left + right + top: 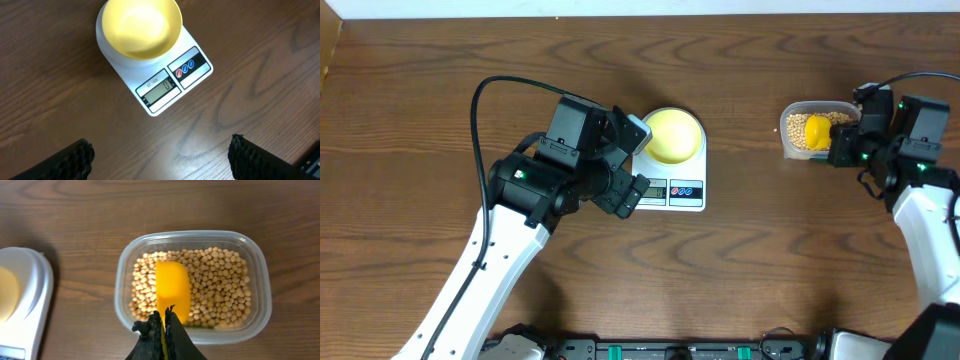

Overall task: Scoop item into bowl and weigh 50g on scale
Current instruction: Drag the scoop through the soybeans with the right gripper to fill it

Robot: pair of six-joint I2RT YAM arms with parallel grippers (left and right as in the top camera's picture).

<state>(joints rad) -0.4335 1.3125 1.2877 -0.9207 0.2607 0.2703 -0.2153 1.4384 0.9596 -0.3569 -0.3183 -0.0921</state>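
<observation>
The pale-yellow bowl (672, 134) (139, 27) stands empty on the white scale (670, 190) (167, 85), whose display faces the front edge. My left gripper (632, 165) (161, 155) hovers open just left of and in front of the scale, holding nothing. Tan beans (798, 131) (215, 287) fill a clear tub (788, 150) (260, 300) at the right. My right gripper (842, 143) (163, 322) is shut on the handle of a bright yellow scoop (817, 133) (172, 289), whose head lies over the beans in the tub.
Brown wooden table (440, 80) all round. Part of the scale's edge (30, 295) shows at the left of the right wrist view. A black cable (490, 95) loops above the left arm.
</observation>
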